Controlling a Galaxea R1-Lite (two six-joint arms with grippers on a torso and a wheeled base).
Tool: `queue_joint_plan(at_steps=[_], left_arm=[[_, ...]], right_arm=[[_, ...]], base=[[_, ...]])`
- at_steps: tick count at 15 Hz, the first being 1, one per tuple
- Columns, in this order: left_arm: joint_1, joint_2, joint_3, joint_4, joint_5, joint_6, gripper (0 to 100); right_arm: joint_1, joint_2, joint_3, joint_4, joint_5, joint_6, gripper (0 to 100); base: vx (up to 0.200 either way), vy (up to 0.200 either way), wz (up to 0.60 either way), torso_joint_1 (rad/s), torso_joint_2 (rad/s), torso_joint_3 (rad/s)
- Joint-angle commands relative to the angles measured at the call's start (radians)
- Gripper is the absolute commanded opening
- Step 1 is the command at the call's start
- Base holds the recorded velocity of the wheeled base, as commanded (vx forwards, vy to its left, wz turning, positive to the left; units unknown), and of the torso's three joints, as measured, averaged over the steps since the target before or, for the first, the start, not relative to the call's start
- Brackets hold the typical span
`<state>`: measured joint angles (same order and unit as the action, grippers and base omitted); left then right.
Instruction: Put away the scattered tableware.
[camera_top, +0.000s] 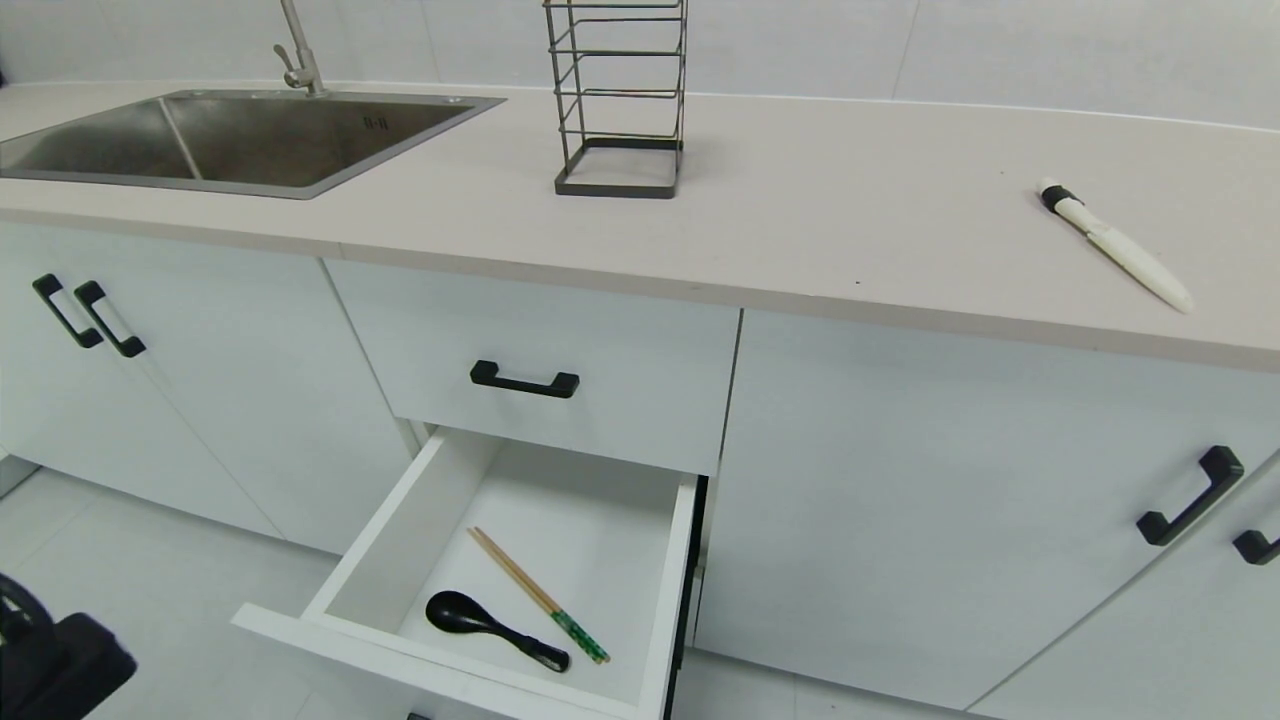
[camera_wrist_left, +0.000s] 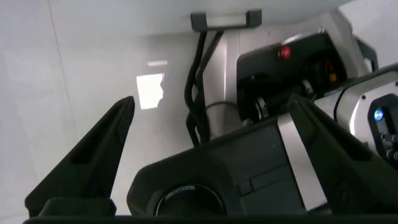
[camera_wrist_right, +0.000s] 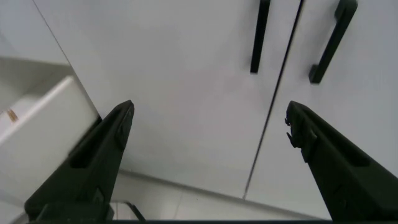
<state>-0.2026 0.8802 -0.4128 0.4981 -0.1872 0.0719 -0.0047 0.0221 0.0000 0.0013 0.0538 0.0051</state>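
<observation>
Below the smooth pale surface (camera_top: 850, 200), one white drawer (camera_top: 380, 545) stands pulled open. It holds one glossy black spoon (camera_top: 495, 630) and two slim wooden chopsticks (camera_top: 540, 597) near its front wall, with bare room behind. One white knife (camera_top: 1115, 243) lies near the surface's right front edge. Left gripper (camera_wrist_left: 211, 102) and right gripper (camera_wrist_right: 208, 109) both gape wide, empty.

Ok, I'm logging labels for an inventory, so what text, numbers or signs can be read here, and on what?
Sink: a small dark mark on its inner back wall, too small and blurred to read.
Chopsticks: green patterned ends, no print that can be read.
Nothing else carries readable text.
</observation>
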Motion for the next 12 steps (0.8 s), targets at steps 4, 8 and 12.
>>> queue_joint_plan(at_steps=[4, 8, 12], left_arm=[[-0.078, 0.273, 0.012, -0.099, 0.006, 0.0, 100], [-0.12, 0.477, 0.057, -0.263, 0.011, -0.011, 100], [-0.121, 0.571, 0.098, -0.44, 0.066, -0.014, 100]], right_arm=[[0.0, -0.007, 0.0, -0.001, 0.0, -0.001, 100], [0.0, -0.007, 0.0, -0.001, 0.0, -0.001, 100], [0.0, -0.007, 0.0, -0.001, 0.0, -0.002, 100]], base=[[0.0, 0.0, 0.0, 0.0, 0.0, 0.0], [0.0, 0.0, 0.0, 0.0, 0.0, 0.0], [0.0, 0.0, 0.0, 0.0, 0.0, 0.0]])
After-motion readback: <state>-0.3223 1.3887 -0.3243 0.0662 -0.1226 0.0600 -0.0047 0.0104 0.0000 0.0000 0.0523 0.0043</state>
